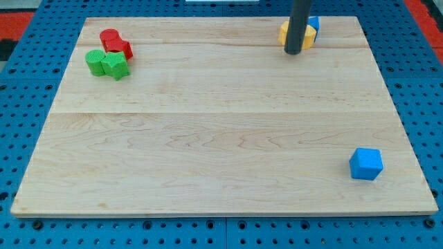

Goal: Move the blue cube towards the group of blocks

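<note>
A pale wooden board (221, 124) with visible plank seams fills most of the frame, resting on a blue perforated base (21, 104). My tip (293, 52) ends the dark rod at upper right and has no pincer to open or close. It is just in front of the yellow blocks (285, 32), with a small blue block (313, 23) behind. The blue cube (365, 164) sits alone at lower right, well apart. At upper left, red blocks (114, 41) touch green blocks (107, 63).
</note>
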Robot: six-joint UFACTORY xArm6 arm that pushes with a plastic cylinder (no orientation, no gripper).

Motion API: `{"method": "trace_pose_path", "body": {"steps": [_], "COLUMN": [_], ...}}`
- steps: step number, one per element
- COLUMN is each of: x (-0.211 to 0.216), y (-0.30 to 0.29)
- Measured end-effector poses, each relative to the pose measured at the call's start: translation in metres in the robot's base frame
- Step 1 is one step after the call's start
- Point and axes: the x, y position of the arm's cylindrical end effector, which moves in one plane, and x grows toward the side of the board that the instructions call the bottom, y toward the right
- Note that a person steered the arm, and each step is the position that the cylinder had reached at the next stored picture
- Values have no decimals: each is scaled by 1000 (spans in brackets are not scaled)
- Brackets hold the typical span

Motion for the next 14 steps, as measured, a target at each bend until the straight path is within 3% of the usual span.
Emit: {"method": "trace_pose_path", "body": {"steps": [2, 3, 4, 5, 8, 14], "x": [106, 182, 262, 290, 203, 93], "y": [110, 129, 130, 80, 70, 117]}}
